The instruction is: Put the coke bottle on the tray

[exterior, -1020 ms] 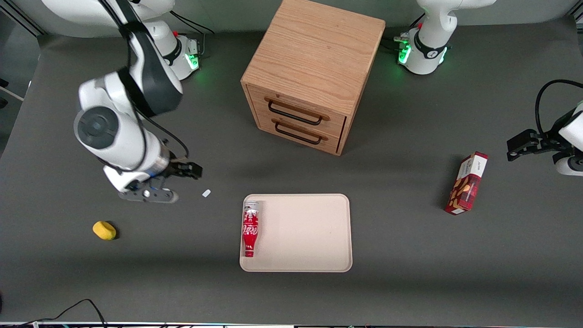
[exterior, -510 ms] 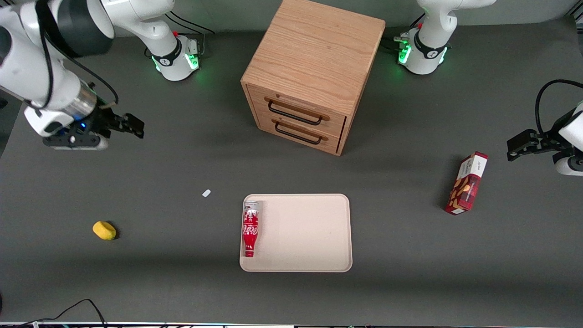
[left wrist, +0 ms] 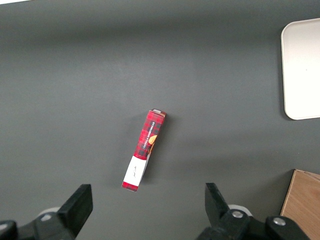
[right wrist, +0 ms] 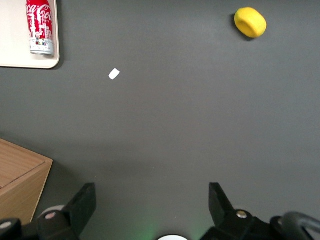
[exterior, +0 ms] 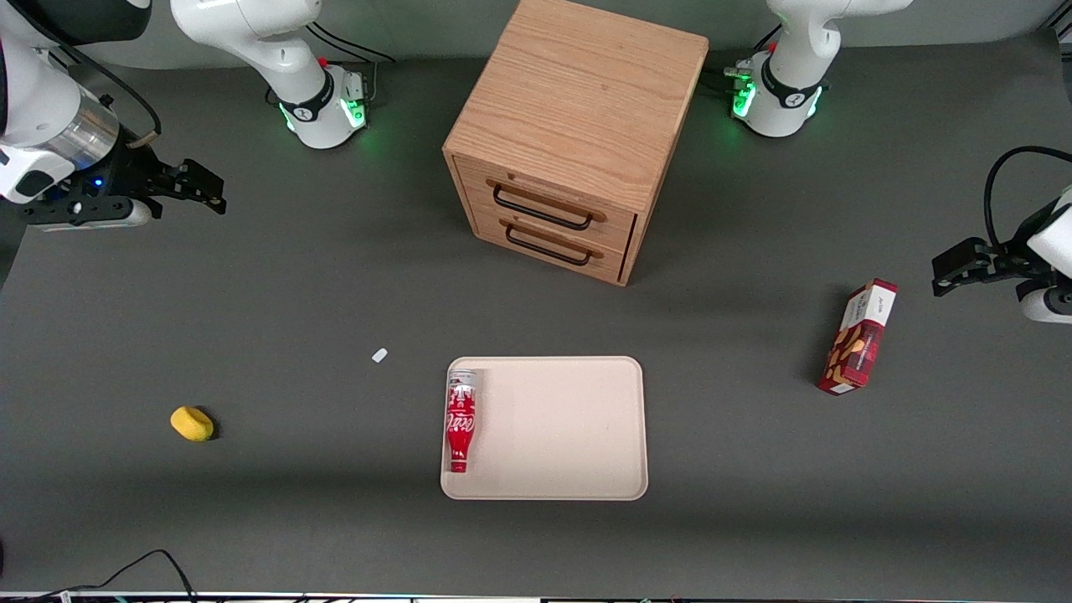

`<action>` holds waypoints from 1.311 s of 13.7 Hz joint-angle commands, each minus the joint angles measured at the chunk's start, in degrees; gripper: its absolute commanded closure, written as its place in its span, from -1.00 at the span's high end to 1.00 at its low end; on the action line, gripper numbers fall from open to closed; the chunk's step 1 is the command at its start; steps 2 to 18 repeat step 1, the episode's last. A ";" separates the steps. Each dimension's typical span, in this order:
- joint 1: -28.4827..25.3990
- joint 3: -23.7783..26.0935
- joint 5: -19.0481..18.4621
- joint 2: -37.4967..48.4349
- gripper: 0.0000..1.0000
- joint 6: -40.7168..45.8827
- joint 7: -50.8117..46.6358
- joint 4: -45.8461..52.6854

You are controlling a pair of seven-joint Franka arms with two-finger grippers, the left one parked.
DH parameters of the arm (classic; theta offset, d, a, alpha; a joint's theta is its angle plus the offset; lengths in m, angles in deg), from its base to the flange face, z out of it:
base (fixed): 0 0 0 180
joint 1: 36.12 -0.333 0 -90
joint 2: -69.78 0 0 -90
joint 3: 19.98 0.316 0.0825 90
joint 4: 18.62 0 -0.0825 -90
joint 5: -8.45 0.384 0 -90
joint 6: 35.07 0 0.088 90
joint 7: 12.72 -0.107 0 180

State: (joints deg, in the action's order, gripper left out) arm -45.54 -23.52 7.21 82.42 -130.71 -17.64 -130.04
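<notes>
Right arm raised at its own end of the counter

The gripper (exterior: pixel 188 186) hangs high above the counter, its two black fingers (right wrist: pixel 84 204) spread wide apart (nothing between them), the fingertips pointing nearly straight down.

Dark grey matte tabletop (exterior: pixel 335 519) under even overhead light, soft shadows; oak two-drawer cabinet (exterior: pixel 578 134) with black handles well away from the gripper (exterior: pixel 201 188), toward the table's middle; green glow at arm bases.
</notes>
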 commanded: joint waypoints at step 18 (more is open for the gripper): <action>3.97 3.01 0.80 -3.41 1.00 1.95 1.67 3.92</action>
